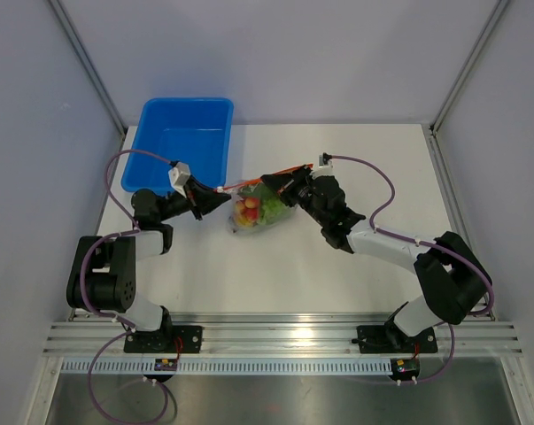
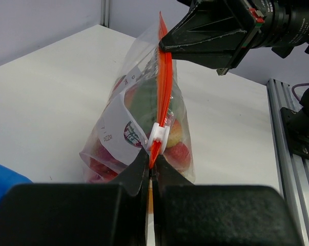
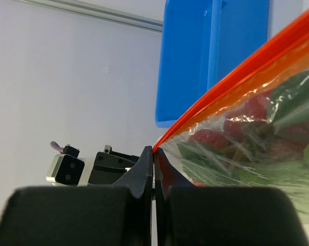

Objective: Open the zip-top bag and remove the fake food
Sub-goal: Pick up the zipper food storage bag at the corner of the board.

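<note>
The zip-top bag (image 1: 259, 212) hangs between my two grippers at mid-table, its orange-red zip strip (image 2: 165, 82) stretched taut. My left gripper (image 1: 220, 190) is shut on the strip's near end (image 2: 152, 163), just below the white slider (image 2: 159, 134). My right gripper (image 1: 277, 183) is shut partway along the strip. Inside the clear plastic lies the fake food (image 1: 251, 211), with red, yellow and green pieces (image 3: 256, 138) showing. A white label (image 2: 118, 123) faces the left wrist camera.
A blue plastic tub (image 1: 180, 142) stands at the back left, just beyond the left gripper. The right arm's body (image 2: 231, 25) looms over the bag in the left wrist view. An aluminium rail (image 1: 284, 336) runs along the table's near edge.
</note>
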You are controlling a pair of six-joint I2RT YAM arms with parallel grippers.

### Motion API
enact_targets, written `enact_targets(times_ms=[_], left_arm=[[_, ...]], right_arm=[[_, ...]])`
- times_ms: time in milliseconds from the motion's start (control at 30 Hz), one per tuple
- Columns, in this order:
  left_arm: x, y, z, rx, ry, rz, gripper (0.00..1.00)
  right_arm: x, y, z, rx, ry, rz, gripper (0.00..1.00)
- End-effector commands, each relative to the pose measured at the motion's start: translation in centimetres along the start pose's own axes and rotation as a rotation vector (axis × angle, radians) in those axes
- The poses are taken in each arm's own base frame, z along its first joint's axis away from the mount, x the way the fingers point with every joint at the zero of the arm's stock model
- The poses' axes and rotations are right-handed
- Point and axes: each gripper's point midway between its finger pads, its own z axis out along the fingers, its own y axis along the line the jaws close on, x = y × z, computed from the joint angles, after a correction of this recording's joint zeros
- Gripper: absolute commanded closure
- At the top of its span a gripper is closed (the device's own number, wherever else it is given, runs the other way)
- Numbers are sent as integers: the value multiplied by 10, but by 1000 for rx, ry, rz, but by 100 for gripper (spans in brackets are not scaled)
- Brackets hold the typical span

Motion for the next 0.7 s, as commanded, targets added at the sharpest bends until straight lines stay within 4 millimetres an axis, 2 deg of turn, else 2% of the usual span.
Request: enact_targets(times_ms=[0, 200, 433, 533, 667], left_arm=[[-64, -20, 0, 75, -145, 389, 100], [-69, -17, 0, 67, -149, 355, 100], [-75, 4, -9, -35, -143, 294, 100], [-78, 22, -10, -123, -116, 291, 100], [-78, 31, -12, -177, -89, 271, 100]], right_arm=[[-12, 39, -3, -109, -55, -7, 100], [-15, 36, -3, -92, -69, -21, 99], [-15, 33, 2, -62, -65, -45, 92], [-15, 36, 0, -67, -64, -49, 87], [-18, 39, -2, -67, -75, -73, 76]])
